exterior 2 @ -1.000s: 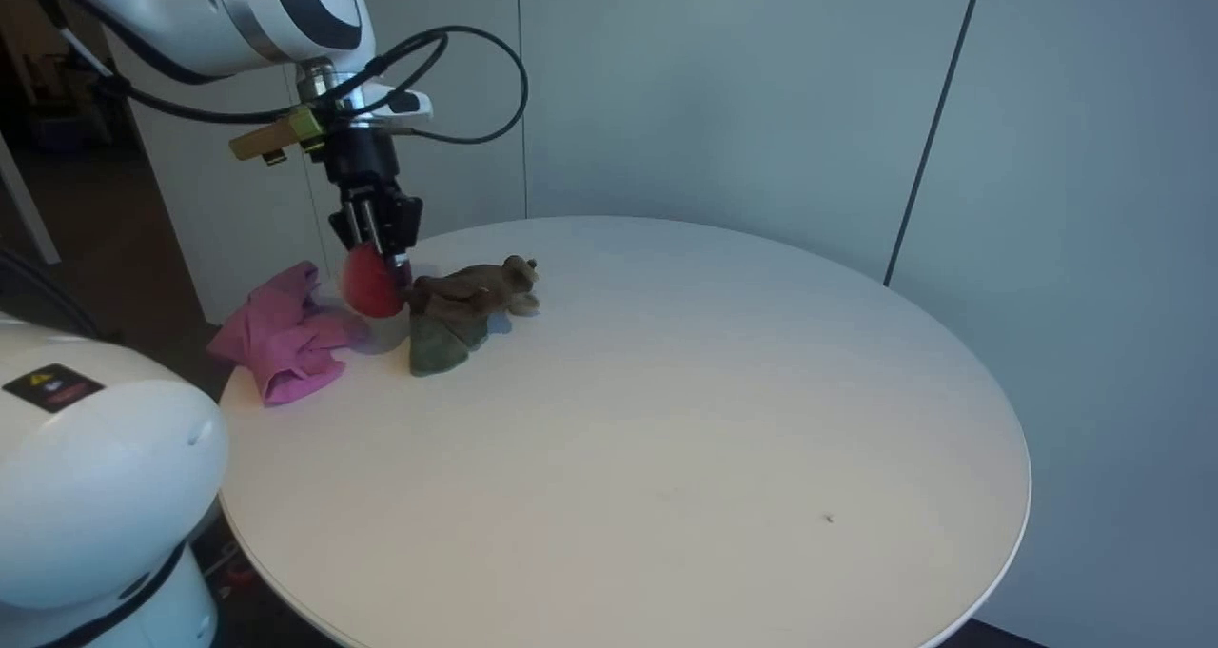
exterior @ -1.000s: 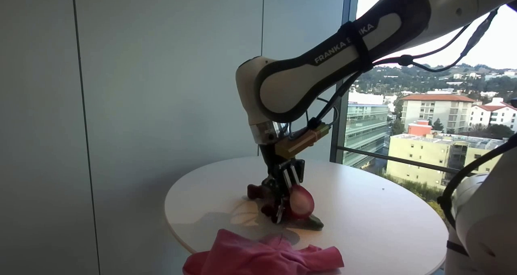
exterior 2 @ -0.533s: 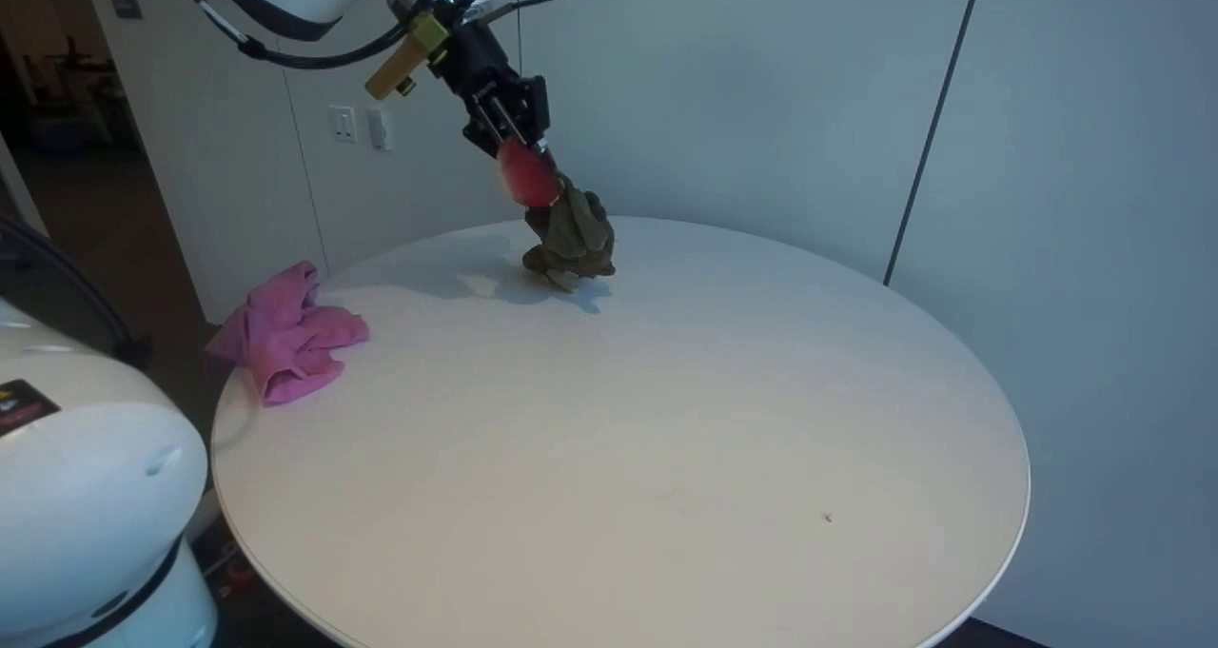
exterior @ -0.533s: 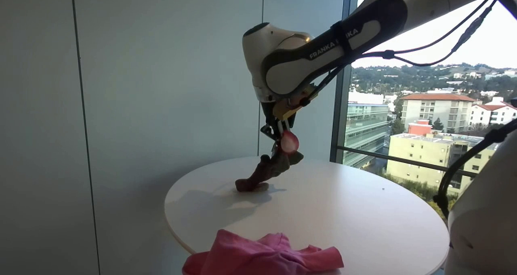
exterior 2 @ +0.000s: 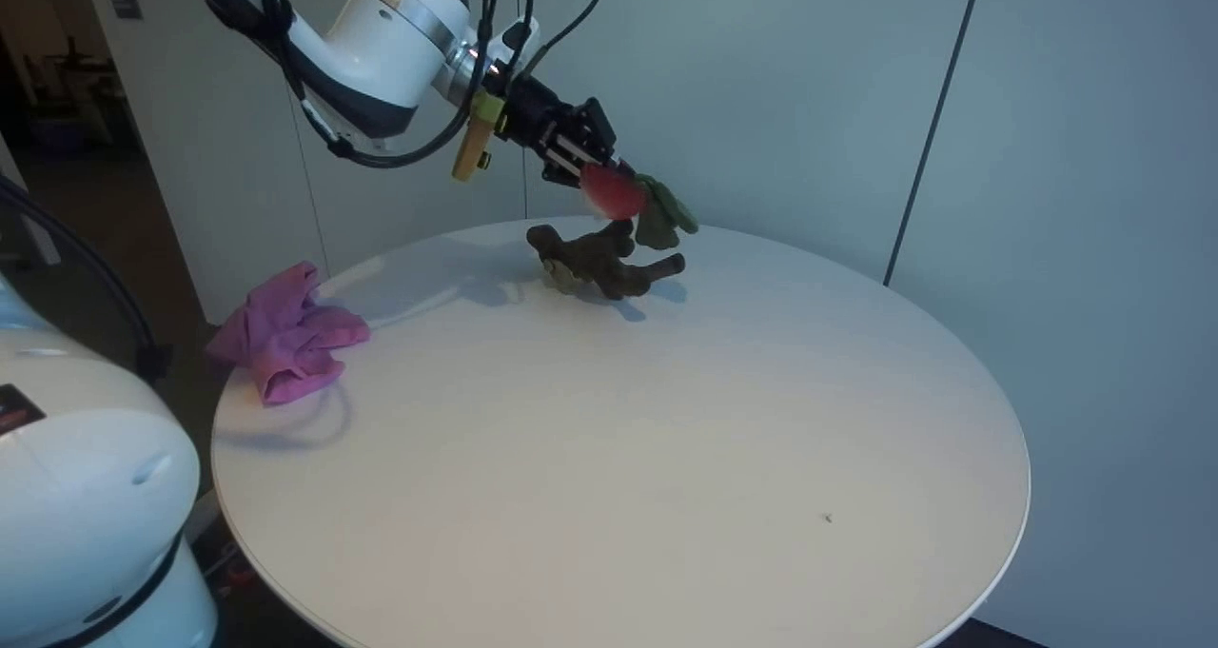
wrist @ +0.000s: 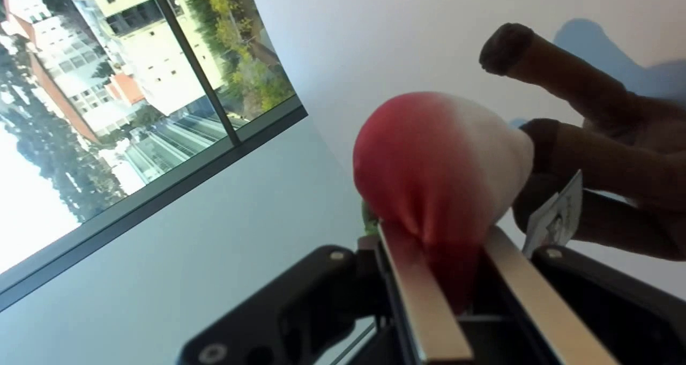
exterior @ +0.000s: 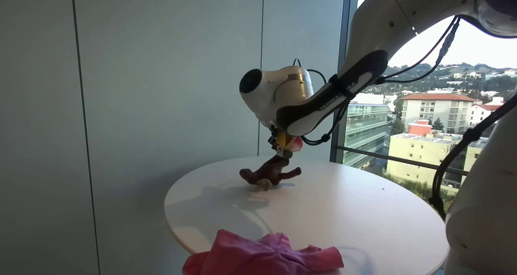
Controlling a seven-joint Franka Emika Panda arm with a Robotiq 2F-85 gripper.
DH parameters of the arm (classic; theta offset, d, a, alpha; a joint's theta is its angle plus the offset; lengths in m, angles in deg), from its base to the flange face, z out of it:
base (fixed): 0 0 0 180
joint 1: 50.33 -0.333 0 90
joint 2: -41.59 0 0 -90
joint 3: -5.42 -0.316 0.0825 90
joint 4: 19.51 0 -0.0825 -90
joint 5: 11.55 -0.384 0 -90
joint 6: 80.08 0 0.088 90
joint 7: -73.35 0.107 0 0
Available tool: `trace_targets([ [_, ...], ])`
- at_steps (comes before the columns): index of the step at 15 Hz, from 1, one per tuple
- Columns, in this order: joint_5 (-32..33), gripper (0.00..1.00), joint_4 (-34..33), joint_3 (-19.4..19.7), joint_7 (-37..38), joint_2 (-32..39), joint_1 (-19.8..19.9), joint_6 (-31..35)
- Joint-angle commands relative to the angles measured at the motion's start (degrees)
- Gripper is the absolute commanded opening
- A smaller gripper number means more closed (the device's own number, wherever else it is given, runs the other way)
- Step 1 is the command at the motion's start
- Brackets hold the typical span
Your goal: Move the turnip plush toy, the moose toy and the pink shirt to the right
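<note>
My gripper [exterior 2: 623, 166] is shut on the turnip plush toy [exterior 2: 612, 192], a red and white bulb with green leaves, held above the table's far side. In the wrist view the gripper [wrist: 437, 231] pinches the turnip's red cloth [wrist: 423, 156]. The brown moose toy [exterior 2: 599, 260] is just below the turnip, legs spread, with its shadow under it. I cannot tell whether it still hangs from the gripper or rests on the table. Its legs [wrist: 605, 156] show beside the turnip in the wrist view. The pink shirt [exterior 2: 290, 334] lies crumpled at the table's edge, also in an exterior view [exterior: 262, 257].
The white round table [exterior 2: 618, 458] carries everything. A grey wall [exterior 2: 761, 106] stands close behind its far edge. A window [exterior: 436, 117] is beside the table. The robot's white base [exterior 2: 95, 496] stands at the near edge, close to the shirt.
My gripper has lifted the turnip and moved away from the shirt, tilting over. The moose came along, dragged or hanging, and has turned and now sits apart below the turnip. The shirt has not moved.
</note>
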Motion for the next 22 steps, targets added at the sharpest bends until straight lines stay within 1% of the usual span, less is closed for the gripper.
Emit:
trace_targets([
  [1,6.0,0.06,0.3,2.8,9.4,1.4,-1.0,-7.1],
  [2,4.9,0.06,0.0,3.6,10.1,2.0,-1.1,-10.1],
  [3,-1.7,0.06,-0.7,5.0,6.0,2.5,-1.7,-11.6],
  [4,-4.9,0.06,-0.9,5.6,4.5,2.7,-2.0,-12.9],
  [5,-8.5,0.06,-0.8,6.3,3.7,3.0,-2.1,-13.7],
  [7,-15.5,0.06,-0.7,8.0,1.2,3.6,-2.2,-11.5],
  [8,-18.8,0.06,-1.3,8.2,2.4,4.4,-2.0,-13.2],
  [9,-20.0,0.06,-1.6,8.4,5.1,5.0,-1.6,-14.2],
  [11,-16.0,0.06,-1.7,8.4,12.0,6.0,-0.8,-16.6],
  [13,-13.0,0.05,-1.8,8.8,16.8,6.9,-0.7,-19.3],
  [15,-13.0,0.05,-2.2,9.4,19.3,8.0,-0.9,-21.7],
  [16,-13.9,0.05,-2.4,9.8,19.6,8.4,-0.9,-22.2],
  [17,-16.6,0.06,-2.6,10.4,18.1,8.3,-0.9,-21.6],
  [18,-19.2,0.43,-2.7,10.8,17.1,8.0,-1.0,-20.6],
  [19,-21.4,0.43,-2.7,10.9,16.9,7.5,-1.1,-20.1],
  [20,-23.4,0.48,-2.9,11.0,16.3,7.0,-1.2,-19.4],
  [22,-25.8,0.64,-3.7,10.7,16.1,5.8,-1.6,-16.4],
])
